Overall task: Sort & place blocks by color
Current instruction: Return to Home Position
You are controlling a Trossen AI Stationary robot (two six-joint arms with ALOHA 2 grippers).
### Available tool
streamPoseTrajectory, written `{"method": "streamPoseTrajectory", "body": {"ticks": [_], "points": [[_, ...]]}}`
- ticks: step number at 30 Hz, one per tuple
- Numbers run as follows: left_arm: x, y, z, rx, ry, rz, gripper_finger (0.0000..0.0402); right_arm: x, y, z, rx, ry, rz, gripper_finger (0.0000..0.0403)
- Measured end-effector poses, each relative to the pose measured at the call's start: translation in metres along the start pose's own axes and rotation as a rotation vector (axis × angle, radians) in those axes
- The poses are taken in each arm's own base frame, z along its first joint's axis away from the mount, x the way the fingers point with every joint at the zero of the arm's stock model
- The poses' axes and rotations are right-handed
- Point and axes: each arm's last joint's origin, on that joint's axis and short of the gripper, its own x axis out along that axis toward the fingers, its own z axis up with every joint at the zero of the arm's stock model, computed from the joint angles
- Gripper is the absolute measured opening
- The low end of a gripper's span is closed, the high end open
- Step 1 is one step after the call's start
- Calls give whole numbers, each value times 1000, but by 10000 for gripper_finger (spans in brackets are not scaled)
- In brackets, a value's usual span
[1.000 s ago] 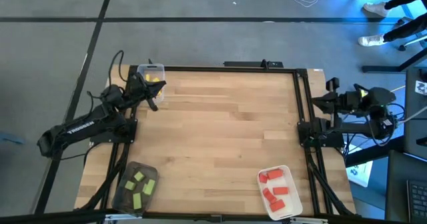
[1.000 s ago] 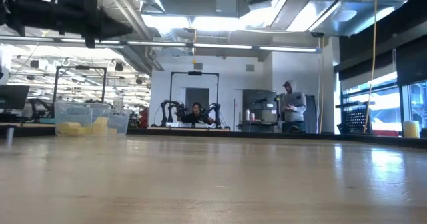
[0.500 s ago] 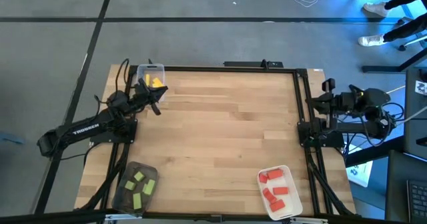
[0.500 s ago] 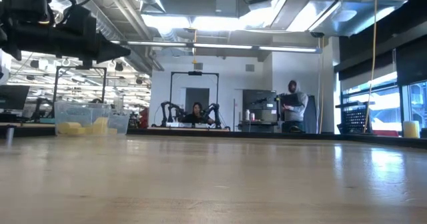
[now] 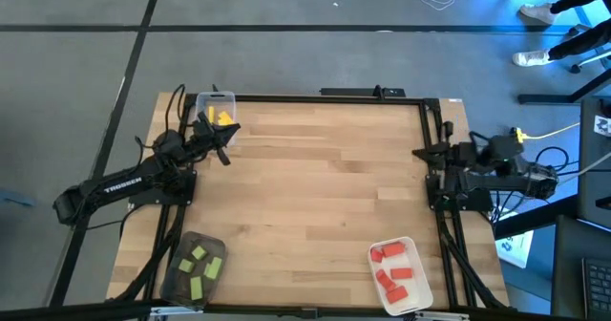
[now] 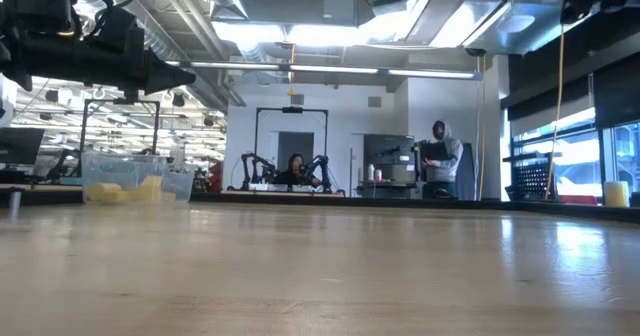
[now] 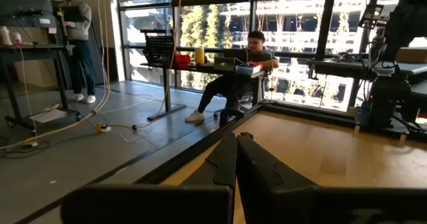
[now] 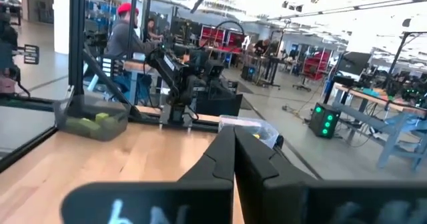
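The blocks lie sorted in three trays. Yellow blocks (image 5: 221, 118) fill a clear tray (image 5: 216, 99) at the far left corner. Light green blocks (image 5: 199, 264) lie in a dark tray (image 5: 181, 281) at the near left. Red blocks (image 5: 391, 268) lie in a white tray (image 5: 420, 288) at the near right. My left gripper (image 5: 222, 155) is shut and holds nothing, just near of the clear tray. My right gripper (image 5: 418, 153) is shut too and holds nothing, at the table's right edge. Both pairs of fingers close on nothing in the wrist views (image 7: 235, 151) (image 8: 233, 144).
A dark frame (image 5: 382, 96) runs along the table's far and right edges. The wooden tabletop (image 5: 315, 187) lies bare between the trays. Beyond the table, people (image 6: 438, 156) stand or sit in the room.
My left gripper has sunk a little beside the clear tray, then kept still. My right gripper has come down and moved toward the table's left, from beyond the right edge to just over it. Both stay shut. No block has moved.
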Motion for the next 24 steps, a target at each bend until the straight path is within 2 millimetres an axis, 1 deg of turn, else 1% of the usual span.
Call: {"method": "streamPoseTrajectory", "body": {"ticks": [6,13,17,21,24], "points": [[0,0,0,-1,0,0,0,17,7,-27,2,-26,-4,0],[0,0,0,-1,0,0,0,30,15,-63,-8,-29,2,0],[0,0,0,-2,0,0,0,35,17,-77,-48,-71,-15,0],[0,0,0,4,0,0,0,38,18,-94,-38,-60,-35,0],[0,0,0,21,0,14,0,38,18,-98,-19,-29,-23,0]]}}
